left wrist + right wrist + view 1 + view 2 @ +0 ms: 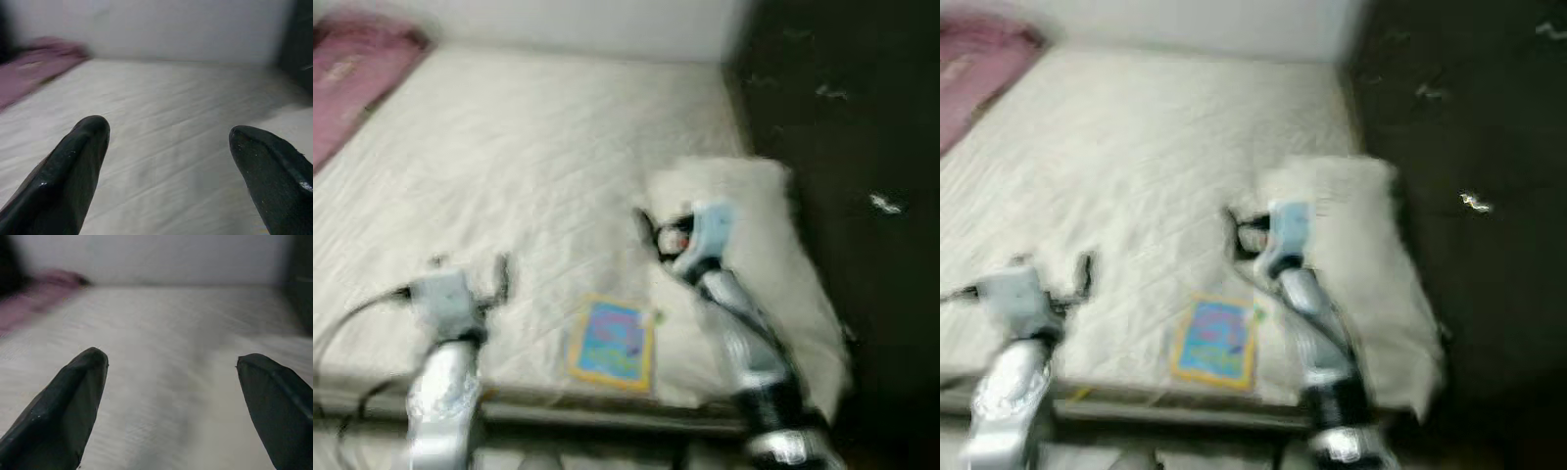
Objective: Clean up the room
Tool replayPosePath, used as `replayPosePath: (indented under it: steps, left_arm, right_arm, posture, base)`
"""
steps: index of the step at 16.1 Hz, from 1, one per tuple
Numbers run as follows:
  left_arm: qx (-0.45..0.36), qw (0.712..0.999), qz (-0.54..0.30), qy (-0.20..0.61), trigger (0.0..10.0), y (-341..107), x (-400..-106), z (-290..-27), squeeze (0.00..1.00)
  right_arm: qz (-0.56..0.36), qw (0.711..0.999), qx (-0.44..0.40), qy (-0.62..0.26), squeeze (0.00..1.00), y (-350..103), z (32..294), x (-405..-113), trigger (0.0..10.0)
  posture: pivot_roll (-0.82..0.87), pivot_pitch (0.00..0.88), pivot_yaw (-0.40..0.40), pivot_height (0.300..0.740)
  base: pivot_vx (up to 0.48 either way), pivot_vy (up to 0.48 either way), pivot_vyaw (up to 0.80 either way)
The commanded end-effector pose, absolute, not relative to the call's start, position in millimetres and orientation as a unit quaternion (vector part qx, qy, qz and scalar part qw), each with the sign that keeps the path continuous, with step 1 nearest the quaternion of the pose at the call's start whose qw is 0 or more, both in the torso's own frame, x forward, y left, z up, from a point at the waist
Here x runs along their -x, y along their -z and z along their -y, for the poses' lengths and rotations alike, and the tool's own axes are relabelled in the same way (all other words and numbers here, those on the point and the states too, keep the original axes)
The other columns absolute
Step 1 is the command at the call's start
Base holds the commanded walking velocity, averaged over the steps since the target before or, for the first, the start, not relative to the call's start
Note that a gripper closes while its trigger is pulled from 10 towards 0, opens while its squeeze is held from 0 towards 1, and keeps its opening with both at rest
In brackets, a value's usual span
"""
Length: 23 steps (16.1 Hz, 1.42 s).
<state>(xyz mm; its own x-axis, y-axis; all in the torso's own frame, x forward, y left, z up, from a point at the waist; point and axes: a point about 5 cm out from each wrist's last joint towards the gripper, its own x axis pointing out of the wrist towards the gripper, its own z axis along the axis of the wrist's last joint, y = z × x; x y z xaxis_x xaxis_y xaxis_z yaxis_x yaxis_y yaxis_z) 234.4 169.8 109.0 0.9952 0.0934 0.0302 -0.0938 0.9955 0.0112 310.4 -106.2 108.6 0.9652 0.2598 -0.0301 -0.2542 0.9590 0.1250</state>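
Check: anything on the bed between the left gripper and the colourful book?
Nothing visible. The left gripper, fingers apart, hovers over bare mattress; the book lies flat near the bed's front edge, to its right. The white pillow and right gripper sit beyond the book.

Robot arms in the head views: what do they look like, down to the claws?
Both arms are shiny silver tubes with darker joints. The left claw sits on a pale grey wrist block trailing a thin black cable. The right claw has a light blue wrist piece. Fingers are long, black and tapered.
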Motion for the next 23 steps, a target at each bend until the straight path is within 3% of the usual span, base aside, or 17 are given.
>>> replayPosePath:
  steps: [1,9,15,23]
  left_arm:
    - [-0.007,0.999,0.005,-0.037,10.0,-106,-232,-169,0.0]
    - [0.01,1.0,-0.001,-0.02,10.0,-106,-237,-164,0.0]
    - [0.016,1.0,0.005,-0.022,10.0,-110,-241,-164,0.0]
    - [0.024,0.999,0.005,-0.025,10.0,-111,-241,-163,0.0]
  right_arm:
    - [-0.034,0.99,-0.069,-0.115,0.0,-104,109,-312,10.0]
    - [-0.035,0.991,-0.078,-0.106,0.0,-102,109,-315,10.0]
    - [-0.039,0.991,-0.067,-0.111,0.0,-103,108,-318,10.0]
    - [-0.039,0.991,-0.066,-0.112,0.0,-104,109,-318,10.0]
  posture:
    - [-0.02,0.0,-0.021,0.74]
    - [-0.03,0.0,-0.011,0.74]
    - [-0.03,0.0,-0.023,0.74]
    - [-0.03,0.0,-0.025,0.74]
  base:
    - [0.0,0.0,0.0]
    - [0.0,0.036,-0.16]
    - [0.0,0.475,-0.44]
    - [0.0,0.48,0.0]
